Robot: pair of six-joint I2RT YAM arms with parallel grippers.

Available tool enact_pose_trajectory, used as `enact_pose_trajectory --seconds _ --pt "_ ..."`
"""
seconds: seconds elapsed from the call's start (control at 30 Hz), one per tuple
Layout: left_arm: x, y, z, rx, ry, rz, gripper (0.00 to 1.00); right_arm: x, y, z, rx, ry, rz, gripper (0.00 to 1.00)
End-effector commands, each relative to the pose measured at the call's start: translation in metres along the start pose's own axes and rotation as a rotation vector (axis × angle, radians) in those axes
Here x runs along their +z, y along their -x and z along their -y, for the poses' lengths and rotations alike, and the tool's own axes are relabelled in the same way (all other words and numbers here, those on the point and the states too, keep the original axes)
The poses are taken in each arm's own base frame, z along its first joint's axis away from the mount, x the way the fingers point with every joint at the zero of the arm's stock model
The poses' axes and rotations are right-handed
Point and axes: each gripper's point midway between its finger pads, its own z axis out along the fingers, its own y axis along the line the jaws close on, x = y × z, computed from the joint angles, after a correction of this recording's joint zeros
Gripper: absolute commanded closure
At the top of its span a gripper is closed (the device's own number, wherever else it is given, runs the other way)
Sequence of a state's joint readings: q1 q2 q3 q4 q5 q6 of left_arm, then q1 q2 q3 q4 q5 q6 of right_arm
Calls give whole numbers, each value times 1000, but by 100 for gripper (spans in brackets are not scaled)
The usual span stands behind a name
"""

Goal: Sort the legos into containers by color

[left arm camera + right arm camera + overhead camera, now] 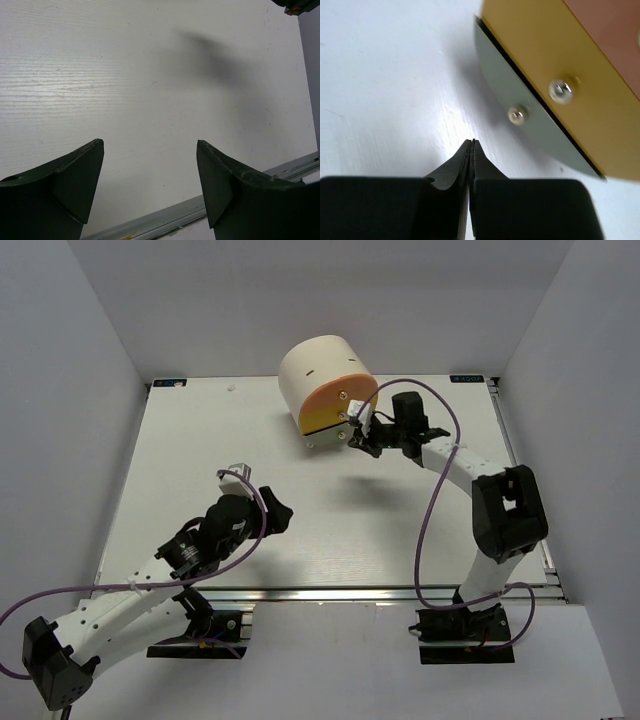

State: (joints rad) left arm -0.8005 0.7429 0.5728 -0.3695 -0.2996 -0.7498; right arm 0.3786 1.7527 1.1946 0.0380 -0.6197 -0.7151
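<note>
My right gripper (471, 143) is pinched fully closed on nothing, its tips low in the wrist view. The knob (518, 114) of the grey-green drawer (492, 65) lies just up and right of them, with the yellow drawer (540, 45) beyond. My left gripper (150, 145) gapes wide and empty, well down-left of the cabinet (318, 368), so the right arm is nearer. No legos show.

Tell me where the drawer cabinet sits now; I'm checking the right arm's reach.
In the top view the cabinet sits far back on the table, near centre, drawer fronts facing the shut right gripper just beside it.
</note>
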Motion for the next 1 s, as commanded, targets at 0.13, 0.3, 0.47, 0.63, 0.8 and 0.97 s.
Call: enact_pose_trajectory --seconds 0.13,0.3,0.47,0.63,0.8,0.97 --pt "-3 12 16 -2 -40 11 16 56 -2 -26 6 252 -23 100" --pt "-10 12 11 -50 -49 39 15 84 -2 -14 -80 163 -49 100" --pt "-13 10 5 -54 -33 38 13 93 -8 11 -109 -43 -71 100" --pt "-11 9 5 -45 -25 25 13 94 0 27 -161 -202 -31 100" --pt "-9 8 7 -48 -29 21 13 100 5 32 -184 -263 -17 100" --pt "-9 7 8 -46 -28 13 13 101 14 46 -195 -338 5 100"
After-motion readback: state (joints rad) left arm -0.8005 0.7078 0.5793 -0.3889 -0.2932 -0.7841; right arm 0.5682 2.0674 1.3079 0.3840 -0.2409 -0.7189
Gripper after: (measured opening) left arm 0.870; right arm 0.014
